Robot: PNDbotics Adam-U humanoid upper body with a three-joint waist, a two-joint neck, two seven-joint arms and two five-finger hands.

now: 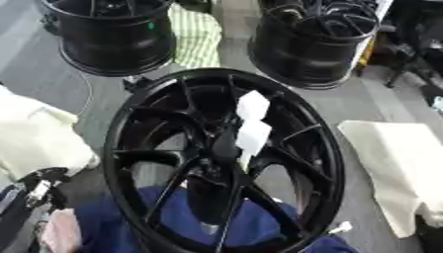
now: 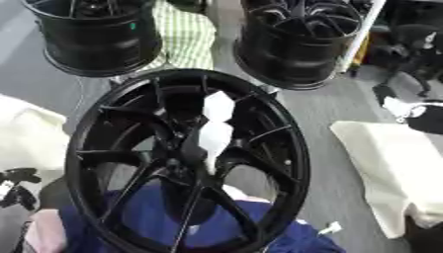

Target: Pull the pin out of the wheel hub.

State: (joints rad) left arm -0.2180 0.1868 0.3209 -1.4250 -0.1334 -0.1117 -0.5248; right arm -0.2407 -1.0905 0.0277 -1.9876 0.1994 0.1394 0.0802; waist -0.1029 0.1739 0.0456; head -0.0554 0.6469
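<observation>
The wheel hub is glossy black metal, with smooth white paper tags and blue cloth beneath.

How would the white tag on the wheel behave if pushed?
The white tag looks thin and creased, so probably floppy and light. It lies against the black wheel near its hub, so a push would likely bend or shift it, not the wheel.

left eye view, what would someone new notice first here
A big black spoked wheel hub fills the middle, standing tilted, with white paper tags hanging near its centre. Two more black wheels stand behind it at the top left and top right, a green checked cloth between them. The left hand shows at the lower left edge, with blue fabric beneath the hub.
</observation>
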